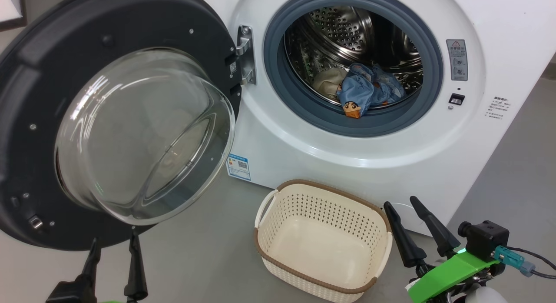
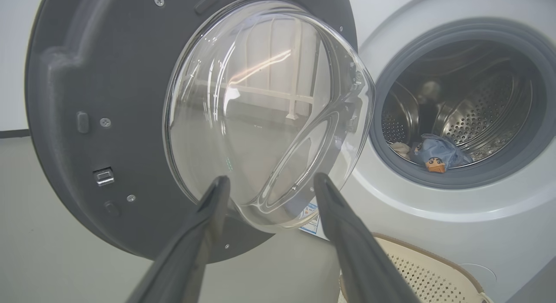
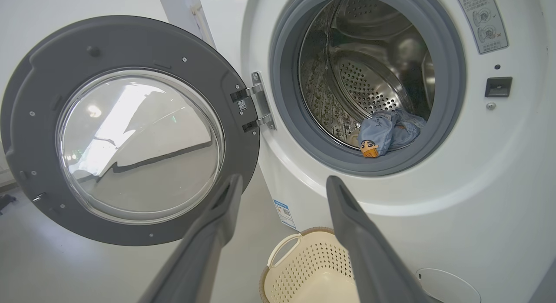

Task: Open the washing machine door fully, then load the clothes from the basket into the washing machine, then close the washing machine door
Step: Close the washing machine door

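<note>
Judging door-closing next | washing machine door [image 1: 34, 77] hangs left, just beyond our left gripper [image 1: 114, 236], fingers spread, empty | right gripper [image 1: 399, 201] likewise, beside basket [image 1: 334, 192]

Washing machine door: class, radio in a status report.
Left pincer open, right pincer open, both empty. Clothes in drum; basket empty; door wide open. Garment corner rests at gasket lip.

Bright even light; glare on washing machine door [image 3: 130, 120].
</note>
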You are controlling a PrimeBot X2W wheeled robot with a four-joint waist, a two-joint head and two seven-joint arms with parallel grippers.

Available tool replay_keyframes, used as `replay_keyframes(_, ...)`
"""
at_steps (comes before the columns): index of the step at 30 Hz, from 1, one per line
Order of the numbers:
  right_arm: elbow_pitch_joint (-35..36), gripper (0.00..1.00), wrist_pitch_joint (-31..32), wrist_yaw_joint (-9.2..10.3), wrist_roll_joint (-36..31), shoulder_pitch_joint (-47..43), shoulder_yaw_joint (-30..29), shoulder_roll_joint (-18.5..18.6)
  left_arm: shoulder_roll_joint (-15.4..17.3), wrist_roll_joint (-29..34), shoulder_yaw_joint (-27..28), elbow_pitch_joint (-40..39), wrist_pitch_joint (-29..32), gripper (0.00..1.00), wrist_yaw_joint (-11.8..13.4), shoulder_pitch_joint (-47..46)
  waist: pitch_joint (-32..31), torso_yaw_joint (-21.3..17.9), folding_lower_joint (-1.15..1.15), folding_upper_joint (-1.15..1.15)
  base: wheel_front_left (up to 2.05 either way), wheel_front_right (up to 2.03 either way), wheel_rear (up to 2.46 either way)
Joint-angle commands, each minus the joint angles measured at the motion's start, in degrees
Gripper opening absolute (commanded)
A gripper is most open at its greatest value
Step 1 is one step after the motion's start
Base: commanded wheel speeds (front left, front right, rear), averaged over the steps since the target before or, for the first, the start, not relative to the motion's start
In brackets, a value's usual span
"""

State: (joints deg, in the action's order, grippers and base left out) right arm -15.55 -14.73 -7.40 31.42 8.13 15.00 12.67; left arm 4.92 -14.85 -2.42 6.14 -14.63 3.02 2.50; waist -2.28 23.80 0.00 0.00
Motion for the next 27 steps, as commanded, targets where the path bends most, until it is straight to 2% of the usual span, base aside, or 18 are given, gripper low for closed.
replay_keyframes(1,1.11,1.00,-0.27,-0.09,0.16,0.29,1.17,0.55,0.97,0.23,1.70,-1.75,-0.37,1.00,0.36,-0.81,-0.01,-0.09,0.00,0.00,0.00,0.00,0.00)
replay_keyframes(13,1.16,1.00,-0.27,-0.09,0.27,0.38,1.16,0.56,1.37,-0.01,1.36,-1.76,-0.37,1.00,0.50,-0.98,0.07,-0.24,0.00,0.00,0.00,0.00,0.00)
replay_keyframes(14,1.14,1.00,-0.27,-0.09,0.28,0.41,1.17,0.56,1.44,-0.05,1.34,-1.78,-0.37,0.86,0.49,-0.97,0.09,-0.28,0.00,0.00,0.00,0.00,0.00)
replay_keyframes(15,1.13,1.00,-0.27,-0.09,0.29,0.44,1.19,0.55,1.55,-0.09,1.35,-1.82,-0.34,0.49,0.50,-0.98,0.11,-0.33,0.00,0.00,0.00,0.00,0.00)
replay_keyframes(16,1.12,1.00,-0.27,-0.09,0.28,0.47,1.19,0.54,1.70,-0.09,1.42,-1.96,-0.34,0.27,0.53,-1.04,0.12,-0.37,0.00,0.00,0.00,0.00,0.00)
replay_keyframes(17,1.10,1.00,-0.27,-0.09,0.27,0.49,1.21,0.53,1.82,-0.14,1.50,-2.17,-0.34,0.00,0.54,-1.12,0.12,-0.41,0.00,0.00,0.00,0.00,0.00)
replay_keyframes(23,0.93,1.00,-0.27,-0.09,0.27,0.53,1.25,0.56,2.82,-1.12,2.29,-4.65,-0.35,0.00,-0.34,-2.39,-0.04,-0.62,0.00,0.00,0.00,0.00,0.00)
replay_keyframes(27,0.94,1.00,-0.27,-0.09,0.23,0.29,1.33,0.67,4.76,-3.01,3.56,-7.38,0.12,0.00,-2.15,-5.09,-0.19,-0.60,0.00,0.00,0.00,0.00,0.00)
